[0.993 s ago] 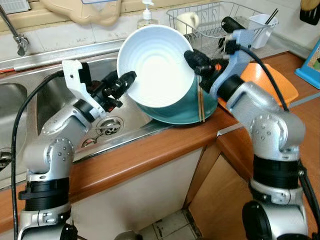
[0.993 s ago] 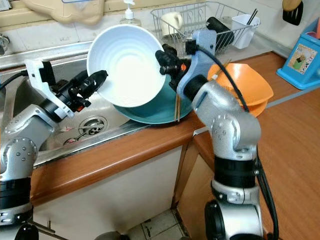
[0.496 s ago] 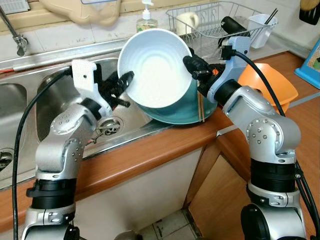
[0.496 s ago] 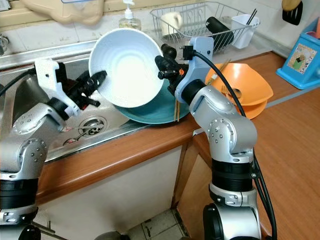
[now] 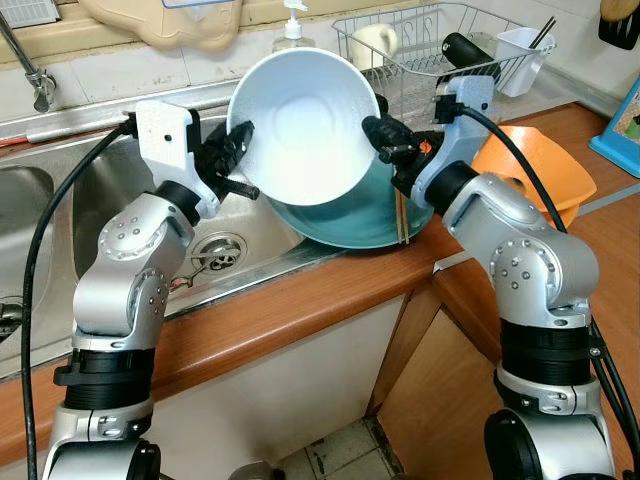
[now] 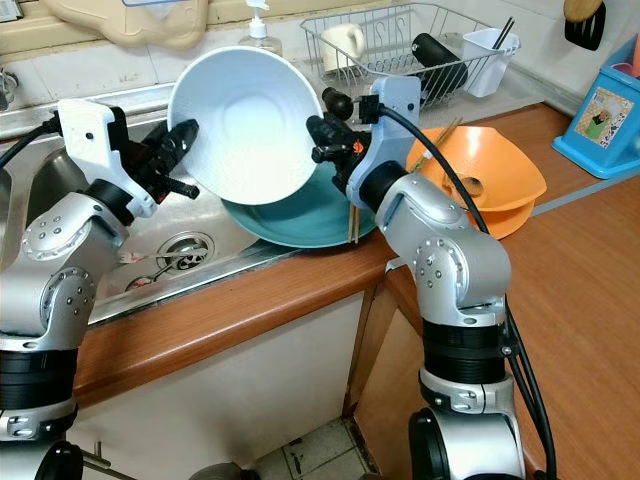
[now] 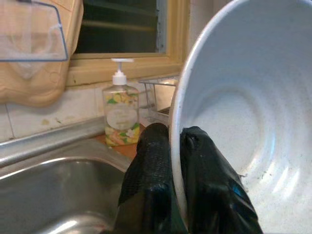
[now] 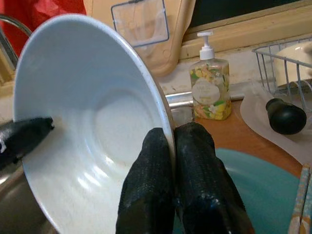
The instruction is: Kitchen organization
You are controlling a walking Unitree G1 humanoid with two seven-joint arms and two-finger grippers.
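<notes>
A large white bowl (image 5: 305, 125) is held tilted in the air over the sink's right edge, its hollow facing me. My left gripper (image 5: 236, 150) is shut on its left rim, and my right gripper (image 5: 377, 130) is shut on its right rim. The wrist views show each pair of fingers (image 7: 161, 161) (image 8: 168, 146) pinching the rim. Below the bowl lies a teal plate (image 5: 350, 215) on the counter with a pair of chopsticks (image 5: 401, 215) across it. An orange bowl (image 5: 530, 165) sits to the right of it.
The steel sink (image 5: 130, 190) with its drain (image 5: 215, 250) lies under my left arm. A wire dish rack (image 5: 440, 45) with a mug and a white cup stands behind. A soap bottle (image 7: 119, 114) stands at the back ledge. The wooden counter edge (image 5: 300, 305) runs across the front.
Both grippers have kept the white bowl about where it was. My left arm has drawn upward and closer to the bowl's rim.
</notes>
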